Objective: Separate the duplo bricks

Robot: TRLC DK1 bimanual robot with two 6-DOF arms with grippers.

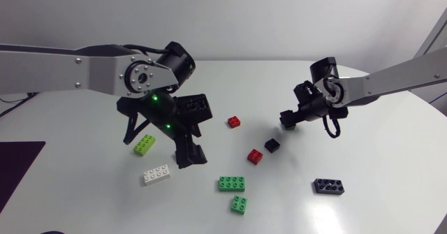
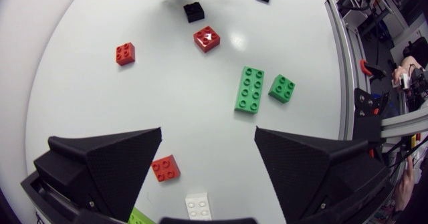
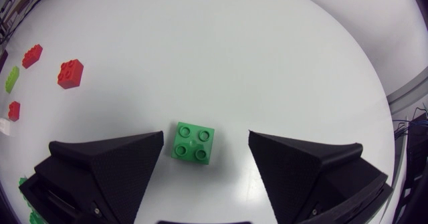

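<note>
3 red bricks (image 1: 235,121) (image 1: 255,156) (image 2: 165,168), 3 green (image 1: 231,184) (image 1: 239,205) (image 3: 194,142), 2 blk (image 1: 272,145) (image 1: 329,186), 1 lime (image 1: 145,144), 1 wht (image 1: 156,174).

Green brick (image 3: 194,143), red brick (image 3: 70,73)

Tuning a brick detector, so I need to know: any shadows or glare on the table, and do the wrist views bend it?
Head view: even light, no hard glare, a faint shadow by the small black brick. Left wrist view: fisheye bows the table at its edge. Right wrist view: same bowing, soft shadow around the green brick inside the open right hand.
</note>
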